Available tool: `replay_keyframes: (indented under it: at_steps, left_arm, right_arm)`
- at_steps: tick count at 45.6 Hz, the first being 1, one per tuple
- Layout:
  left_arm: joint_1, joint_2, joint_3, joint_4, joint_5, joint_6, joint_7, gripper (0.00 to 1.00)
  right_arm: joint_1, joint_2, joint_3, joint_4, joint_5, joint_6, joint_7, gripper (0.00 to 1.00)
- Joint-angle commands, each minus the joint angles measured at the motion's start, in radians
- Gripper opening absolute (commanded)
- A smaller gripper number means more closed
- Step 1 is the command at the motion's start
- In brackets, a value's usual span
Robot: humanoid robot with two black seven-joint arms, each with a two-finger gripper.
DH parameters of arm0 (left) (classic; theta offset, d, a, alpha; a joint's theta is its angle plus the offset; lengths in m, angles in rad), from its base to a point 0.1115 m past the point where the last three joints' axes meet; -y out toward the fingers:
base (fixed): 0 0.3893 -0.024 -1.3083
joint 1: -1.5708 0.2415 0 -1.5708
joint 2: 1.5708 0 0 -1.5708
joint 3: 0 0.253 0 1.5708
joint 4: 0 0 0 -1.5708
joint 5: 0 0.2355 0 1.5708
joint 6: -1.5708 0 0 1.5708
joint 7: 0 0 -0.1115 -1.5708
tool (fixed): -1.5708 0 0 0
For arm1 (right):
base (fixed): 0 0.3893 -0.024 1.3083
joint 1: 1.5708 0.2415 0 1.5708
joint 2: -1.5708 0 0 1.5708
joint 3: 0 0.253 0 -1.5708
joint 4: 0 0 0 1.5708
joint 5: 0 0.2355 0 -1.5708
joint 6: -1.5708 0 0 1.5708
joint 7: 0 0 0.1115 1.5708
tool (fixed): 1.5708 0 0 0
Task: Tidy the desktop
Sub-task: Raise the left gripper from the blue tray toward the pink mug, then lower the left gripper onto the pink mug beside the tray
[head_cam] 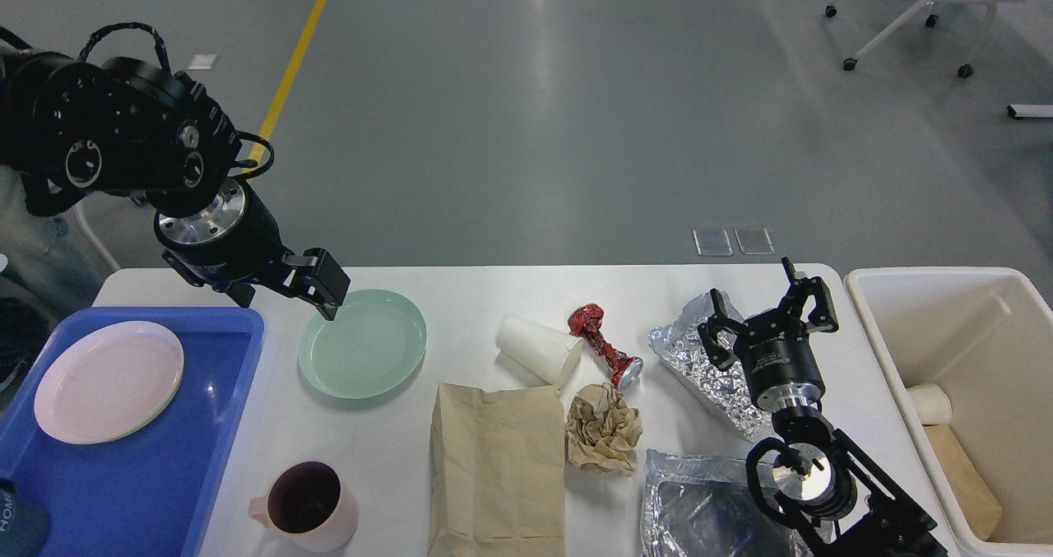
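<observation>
The white desktop (485, 294) carries a green plate (362, 345), a pink mug (306, 508), a tipped white paper cup (539, 350), a crushed red can (605, 345), a crumpled brown paper ball (605, 427), a flat brown paper bag (498, 466), crumpled foil (695, 358) and a foil tray (699, 508). My left gripper (284, 292) is open high above the table, holding nothing. Over the crumpled foil, my right gripper (765, 310) stands open and empty.
A blue tray (206, 458) at the left holds a pink plate (107, 380). A cream bin (872, 318) at the right end contains a paper cup (930, 405) and brown paper (962, 475). Office chairs stand on the floor beyond.
</observation>
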Motion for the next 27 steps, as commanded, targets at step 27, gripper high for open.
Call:
replay_keyframes:
  at_steps: [27]
  left_arm:
    - [-0.499, -0.075, 0.163, -0.346, -0.422, -0.087, 0.112, 0.97]
  right_arm:
    - [0.000, 0.000, 0.000, 0.000, 0.000, 0.000, 0.000, 1.00]
